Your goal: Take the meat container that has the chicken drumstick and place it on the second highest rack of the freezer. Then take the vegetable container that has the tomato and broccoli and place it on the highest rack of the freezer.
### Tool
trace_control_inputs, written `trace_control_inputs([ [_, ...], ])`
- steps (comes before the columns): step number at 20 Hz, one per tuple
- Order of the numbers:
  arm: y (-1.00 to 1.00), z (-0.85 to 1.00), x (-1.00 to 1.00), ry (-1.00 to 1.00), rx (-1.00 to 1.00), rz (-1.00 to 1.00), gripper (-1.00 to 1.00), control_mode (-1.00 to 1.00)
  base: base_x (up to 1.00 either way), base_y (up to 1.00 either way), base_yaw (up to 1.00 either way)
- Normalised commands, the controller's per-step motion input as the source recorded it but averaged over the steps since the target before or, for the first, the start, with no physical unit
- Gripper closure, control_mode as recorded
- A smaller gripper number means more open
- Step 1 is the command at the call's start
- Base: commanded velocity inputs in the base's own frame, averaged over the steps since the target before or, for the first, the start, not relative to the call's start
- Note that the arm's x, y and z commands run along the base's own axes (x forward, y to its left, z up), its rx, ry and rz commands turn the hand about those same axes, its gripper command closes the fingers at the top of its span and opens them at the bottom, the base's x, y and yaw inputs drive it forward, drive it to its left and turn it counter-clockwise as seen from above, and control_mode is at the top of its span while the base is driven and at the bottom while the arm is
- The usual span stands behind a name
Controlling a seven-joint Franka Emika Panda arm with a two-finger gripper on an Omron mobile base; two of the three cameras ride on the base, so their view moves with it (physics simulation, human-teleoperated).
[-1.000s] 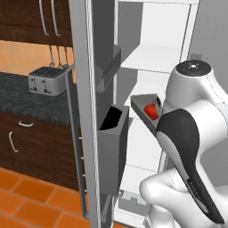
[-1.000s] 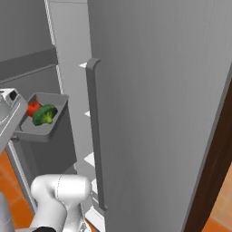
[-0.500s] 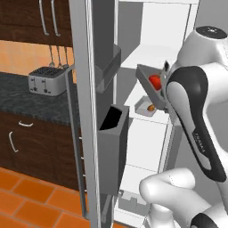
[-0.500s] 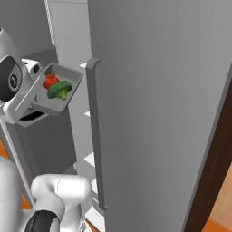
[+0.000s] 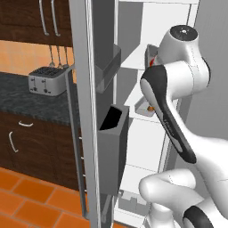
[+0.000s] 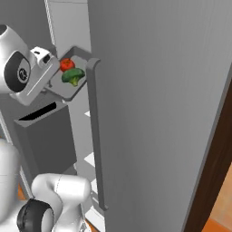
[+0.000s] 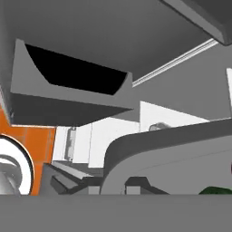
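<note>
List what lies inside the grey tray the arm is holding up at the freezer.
In the tray lie a red tomato and green broccoli, side by side. The arm covers the tray's near end, so anything there is hidden.

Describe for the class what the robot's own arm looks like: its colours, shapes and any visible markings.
The arm is built of glossy white, rounded shells joined by dark grey to black bands. A round dark cap with small dots closes its topmost joint. From the right base camera, a joint end shows as a dark disc ringed in white. No cables show, but there is lettering on a black band.

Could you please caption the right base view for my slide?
End effector lifts grey tray with tomato and broccoli into freezer.
</note>
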Motion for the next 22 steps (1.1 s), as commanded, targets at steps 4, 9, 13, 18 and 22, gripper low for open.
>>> trace_control_inputs([
  [4, 0.14, 0.01, 0.91, -0.09, 0.08, -0.01, 1.0, -1.0, 0.0, 0.0, 0.0],
  [9, 0.01, 0.17, 0.66, -0.11, 0.06, 0.0, 1.0, -1.0, 0.0, 0.0, 0.0],
  [13, -0.3, 0.1, 0.84, 0.0, 0.11, 0.0, 1.0, -1.0, 0.0, 0.0, 0.0],
  [18, -0.11, 0.18, 0.86, 0.0, 0.07, -0.02, 1.0, -1.0, 0.0, 0.0, 0.0],
  [22, -0.34, 0.1, 0.91, 0.02, 0.01, 0.0, 1.0, -1.0, 0.0, 0.0, 0.0],
])
